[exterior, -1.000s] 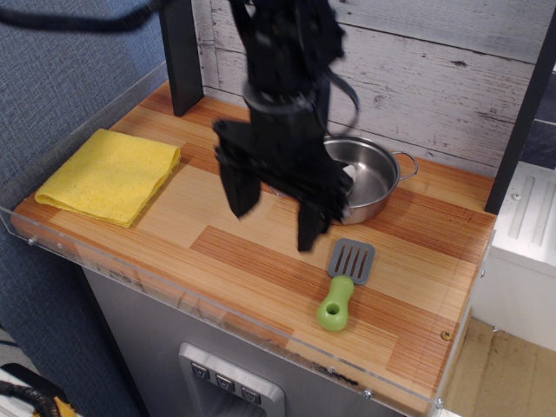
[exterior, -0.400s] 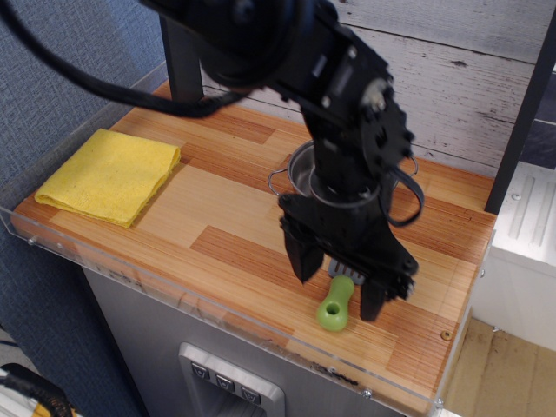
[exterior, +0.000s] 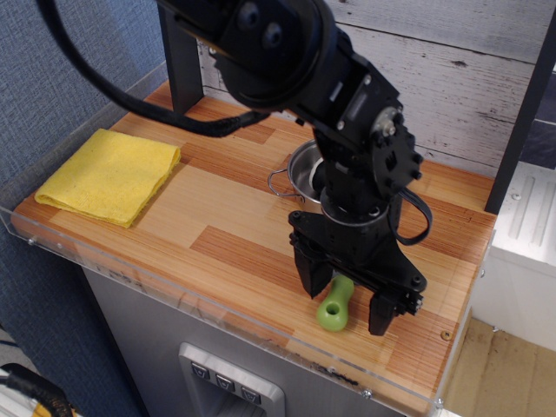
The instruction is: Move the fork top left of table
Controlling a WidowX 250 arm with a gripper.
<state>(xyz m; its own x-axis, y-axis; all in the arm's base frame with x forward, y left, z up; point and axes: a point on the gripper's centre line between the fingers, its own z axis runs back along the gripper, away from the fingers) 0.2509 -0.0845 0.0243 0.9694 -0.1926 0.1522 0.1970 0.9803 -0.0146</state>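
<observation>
My gripper point(exterior: 347, 300) is down low over the near right part of the table point(exterior: 217, 226), fingers spread apart, nothing held. Left finger point(exterior: 312, 274) sits just left of the fork point(exterior: 335, 306); right finger point(exterior: 383, 311) is out to the fork's right, with a wider gap on that side. The fork lies flat on the wood between the two fingers, lime-green handle end pointing toward the near edge; only the handle shows, its grey head is hidden under my wrist. Can't tell if either fingertip touches the handle or the wood.

Fork position: near right of the table, close to the clear acrylic rim point(exterior: 217, 308) at the front, well apart from the far left corner.

Steel pan point(exterior: 300, 174) is behind my arm, mostly covered, one wire handle sticking out to the left. Yellow cloth point(exterior: 109, 174) lies folded at the left side of the table, well apart from the fork and from me.
</observation>
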